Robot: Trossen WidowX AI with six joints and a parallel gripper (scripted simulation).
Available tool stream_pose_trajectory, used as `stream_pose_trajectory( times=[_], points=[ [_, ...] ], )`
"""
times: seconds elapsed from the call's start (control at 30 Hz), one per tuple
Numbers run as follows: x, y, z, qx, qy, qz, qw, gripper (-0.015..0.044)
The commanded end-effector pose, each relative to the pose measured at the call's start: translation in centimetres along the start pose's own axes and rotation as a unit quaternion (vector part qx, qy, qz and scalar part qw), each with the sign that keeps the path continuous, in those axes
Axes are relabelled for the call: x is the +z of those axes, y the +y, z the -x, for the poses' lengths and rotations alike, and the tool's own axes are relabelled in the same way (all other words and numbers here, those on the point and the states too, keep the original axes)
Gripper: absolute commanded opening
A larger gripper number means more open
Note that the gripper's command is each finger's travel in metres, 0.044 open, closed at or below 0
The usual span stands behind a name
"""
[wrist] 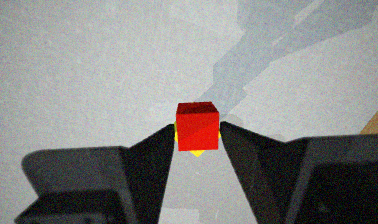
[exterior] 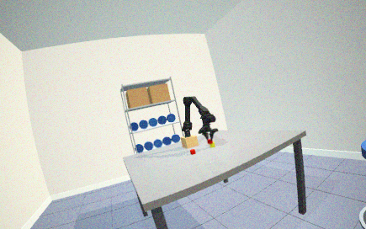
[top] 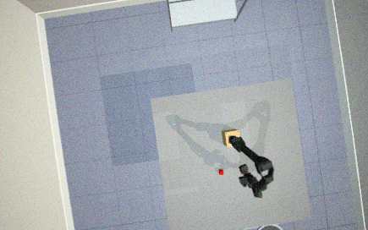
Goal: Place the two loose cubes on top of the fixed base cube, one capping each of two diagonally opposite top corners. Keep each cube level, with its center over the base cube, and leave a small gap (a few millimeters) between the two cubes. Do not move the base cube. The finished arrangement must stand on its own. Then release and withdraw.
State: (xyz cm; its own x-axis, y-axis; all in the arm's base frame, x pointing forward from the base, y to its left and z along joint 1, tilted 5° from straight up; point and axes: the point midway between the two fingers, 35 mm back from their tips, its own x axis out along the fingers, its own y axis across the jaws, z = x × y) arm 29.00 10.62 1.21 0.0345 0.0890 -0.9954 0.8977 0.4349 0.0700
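The yellow base cube (exterior: 212, 145) (wrist: 197, 153) stands on the table, mostly hidden in the wrist view by a red cube (exterior: 209, 141) (wrist: 198, 131) directly above it. Yellow corners show at its left, right and lower sides, so the two are turned relative to each other. Whether they touch cannot be seen. My gripper (wrist: 197, 127) (exterior: 209, 139) is open a little, with a fingertip close beside each side of the red cube and narrow gaps between. The other red cube (top: 221, 172) (exterior: 193, 151) lies on the table. The arm hides the yellow cube in the top view.
The arm stands on a wooden block (top: 226, 141) (exterior: 190, 142), whose edge also shows at the right of the wrist view. The table (top: 191, 211) (exterior: 156, 185) has the loose red cube between its left part and the gripper. A shelf rack stands beyond the table.
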Motion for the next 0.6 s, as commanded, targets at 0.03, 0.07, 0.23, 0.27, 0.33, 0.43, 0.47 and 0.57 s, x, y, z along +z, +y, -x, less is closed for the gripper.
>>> stream_pose_trajectory(
  times=[0.03, 0.07, 0.23, 0.27, 0.33, 0.43, 0.47, 0.57],
  points=[
    [0.0, -0.1, -0.1, -0.002, -0.001, 0.001, 1.000, 0.0205],
    [0.0, 0.0, 0.1, -0.001, -0.001, 0.001, 1.000, 0.0205],
    [0.0, 0.0, 1.2, 0.000, 0.000, 0.000, 1.000, 0.0205],
    [0.0, 0.0, 1.3, 0.000, 0.000, 0.000, 1.000, 0.0205],
    [0.0, 0.0, 1.7, 0.000, 0.000, 0.000, 1.000, 0.0205],
    [0.0, 0.0, 2.2, 0.000, 0.000, 0.000, 1.000, 0.0205],
    [0.0, 0.0, 2.4, 0.000, 0.000, 0.000, 1.000, 0.0205],
    [0.0, 0.0, 2.9, 0.000, 0.000, 0.000, 1.000, 0.0205]
  ],
)
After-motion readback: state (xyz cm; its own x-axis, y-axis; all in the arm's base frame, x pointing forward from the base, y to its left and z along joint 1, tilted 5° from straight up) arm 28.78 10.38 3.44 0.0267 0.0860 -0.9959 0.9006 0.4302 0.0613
